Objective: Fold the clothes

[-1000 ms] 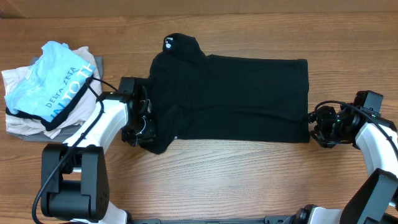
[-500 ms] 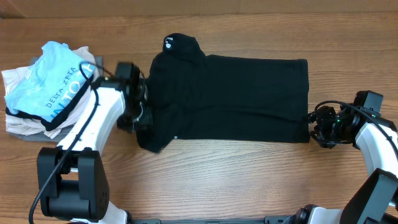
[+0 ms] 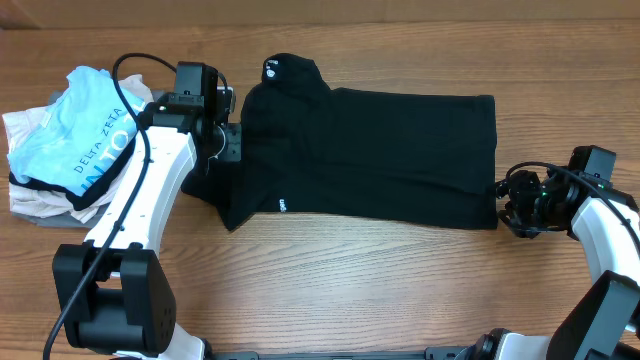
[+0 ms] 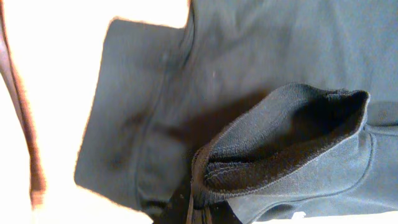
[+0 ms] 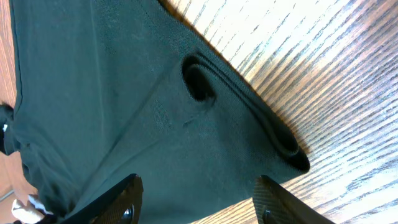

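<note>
The clothes, one black short-sleeved shirt, lie spread across the middle of the table with a small white label at the neck. My left gripper is at the shirt's left edge, shut on a ribbed sleeve hem that it holds raised above the flat cloth; its jaws pinch the fabric at the bottom of the left wrist view. My right gripper rests at the shirt's near right corner. It stands open over the black cloth, both fingers apart with nothing clamped.
A pile of other garments sits at the far left: a light-blue shirt with white lettering on top of white and grey folded pieces. The wooden table shows bare in front of the shirt.
My left gripper has closed on the sleeve and swung from the shirt's near left corner toward the far side, pulling the fabric along. The right arm has not moved.
</note>
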Controlling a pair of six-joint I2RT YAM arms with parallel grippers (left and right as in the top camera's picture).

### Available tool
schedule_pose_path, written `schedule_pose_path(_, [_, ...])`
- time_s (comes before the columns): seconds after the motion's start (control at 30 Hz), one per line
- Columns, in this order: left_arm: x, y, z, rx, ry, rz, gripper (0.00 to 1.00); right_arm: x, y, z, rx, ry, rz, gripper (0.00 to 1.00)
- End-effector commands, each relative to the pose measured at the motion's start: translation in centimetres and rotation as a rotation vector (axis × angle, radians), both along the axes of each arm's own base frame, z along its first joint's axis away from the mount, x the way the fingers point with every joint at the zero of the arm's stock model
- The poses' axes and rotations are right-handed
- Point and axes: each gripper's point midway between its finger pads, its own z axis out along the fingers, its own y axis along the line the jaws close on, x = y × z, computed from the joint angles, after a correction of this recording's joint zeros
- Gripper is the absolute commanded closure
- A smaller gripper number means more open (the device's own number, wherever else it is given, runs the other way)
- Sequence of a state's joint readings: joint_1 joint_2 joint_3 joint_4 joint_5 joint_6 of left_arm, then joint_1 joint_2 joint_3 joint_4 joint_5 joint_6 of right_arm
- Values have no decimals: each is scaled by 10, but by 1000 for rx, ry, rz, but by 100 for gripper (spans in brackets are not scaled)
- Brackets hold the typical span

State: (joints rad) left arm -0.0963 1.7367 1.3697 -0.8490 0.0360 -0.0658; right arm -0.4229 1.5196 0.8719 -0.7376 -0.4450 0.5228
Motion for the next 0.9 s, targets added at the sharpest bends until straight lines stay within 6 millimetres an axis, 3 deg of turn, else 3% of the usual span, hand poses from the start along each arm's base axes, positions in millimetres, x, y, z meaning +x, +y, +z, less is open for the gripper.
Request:
schedule_pose_path(0.0, [12, 4, 8, 41, -54, -62, 93, 8, -2, 7, -11, -25, 11, 39])
schedule_pose_path(0.27, [40, 1, 21, 87, -187, -177, 89, 6, -2, 6, -13, -17, 9, 39])
schedule_pose_path(0.6, [50, -13, 24, 94, -255, -357, 85, 4, -6, 4, -36, -1, 1, 39])
schedule_pose_path(0.8, [54, -23, 6, 43, -233, -391, 85, 4, -6, 4, -36, -1, 1, 39])
schedule_pose_path(0.87, [50, -23, -7, 19, -185, -353, 78, 4, -6, 4, -36, 0, 1, 39])
